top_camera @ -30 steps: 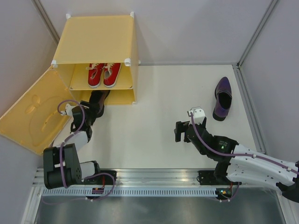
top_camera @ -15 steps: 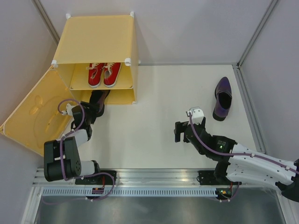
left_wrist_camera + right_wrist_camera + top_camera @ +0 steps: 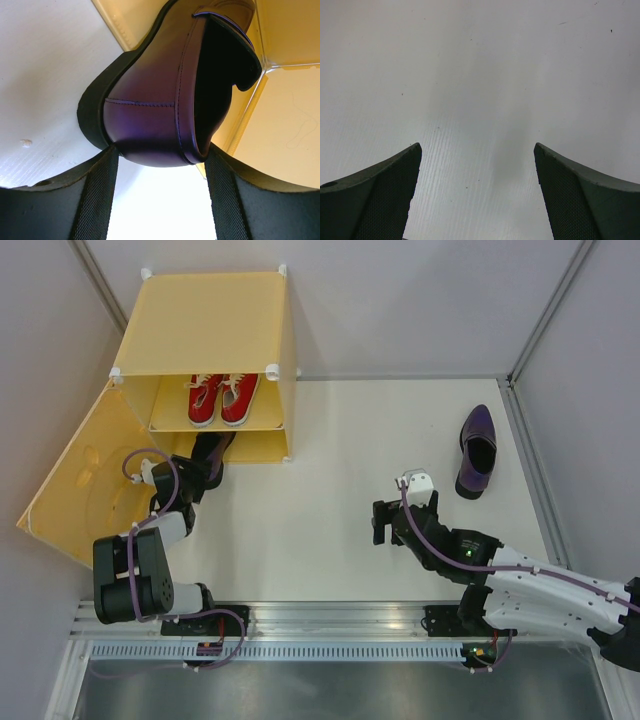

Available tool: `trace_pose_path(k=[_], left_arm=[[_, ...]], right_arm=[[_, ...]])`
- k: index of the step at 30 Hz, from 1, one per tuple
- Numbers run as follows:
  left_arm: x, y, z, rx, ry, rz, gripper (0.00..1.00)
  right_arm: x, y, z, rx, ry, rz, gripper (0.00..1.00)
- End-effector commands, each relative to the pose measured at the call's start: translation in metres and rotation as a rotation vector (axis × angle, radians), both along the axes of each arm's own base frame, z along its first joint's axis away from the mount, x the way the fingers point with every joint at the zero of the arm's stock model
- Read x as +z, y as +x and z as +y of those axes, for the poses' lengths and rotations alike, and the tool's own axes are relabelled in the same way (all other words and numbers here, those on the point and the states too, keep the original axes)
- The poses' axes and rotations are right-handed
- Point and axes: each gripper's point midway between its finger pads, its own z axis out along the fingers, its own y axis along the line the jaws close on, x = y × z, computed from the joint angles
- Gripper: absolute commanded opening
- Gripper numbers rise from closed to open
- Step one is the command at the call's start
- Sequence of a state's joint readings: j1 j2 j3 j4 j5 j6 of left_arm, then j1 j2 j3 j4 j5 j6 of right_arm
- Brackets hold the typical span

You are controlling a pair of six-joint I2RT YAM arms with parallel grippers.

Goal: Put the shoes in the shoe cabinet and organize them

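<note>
Cabinet door [image 3: 78, 480] has swung inward; left hand [image 3: 160, 150] now pinches purple shoe [image 3: 150, 100] heel; right hand [image 3: 477, 146] stays spread.

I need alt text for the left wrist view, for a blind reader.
A glossy dark purple shoe is gripped at the heel by the left gripper, black fingers on both sides. Its front points toward the yellow cabinet.

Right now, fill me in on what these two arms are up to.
The left gripper has the heel of a purple shoe between its fingers, touching both, toe pointed into the lower compartment of the open shoe cabinet. The red sneakers sit side by side on the shelf above. The second purple shoe lies on the table at the far right. The right gripper hangs open over the table, holding nothing.
</note>
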State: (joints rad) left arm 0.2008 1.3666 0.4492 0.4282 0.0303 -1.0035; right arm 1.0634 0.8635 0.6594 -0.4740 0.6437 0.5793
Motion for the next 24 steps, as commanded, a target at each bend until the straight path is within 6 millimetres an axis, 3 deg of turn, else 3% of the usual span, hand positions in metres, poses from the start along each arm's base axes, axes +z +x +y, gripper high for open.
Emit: trace_pose_path(k=[1,8,12,24], left_arm=[[0.106,0.050,-0.020,-0.096,-0.048,-0.370,0.63],[0.130,0.049,-0.016,-0.076,-0.042,-0.409,0.54],[0.146,0.052,-0.017,-0.075,-0.045,-0.431,0.53],[0.166,0.055,-0.019,-0.068,-0.070,-0.440,0.52]], right_arm=[[0.012,0.006,0.004,-0.013,0.030,-0.027,0.96],[0.011,0.006,0.007,-0.010,0.031,-0.021,0.96],[0.011,0.007,0.006,-0.011,0.031,-0.023,0.96],[0.011,0.006,0.005,-0.013,0.030,-0.019,0.96]])
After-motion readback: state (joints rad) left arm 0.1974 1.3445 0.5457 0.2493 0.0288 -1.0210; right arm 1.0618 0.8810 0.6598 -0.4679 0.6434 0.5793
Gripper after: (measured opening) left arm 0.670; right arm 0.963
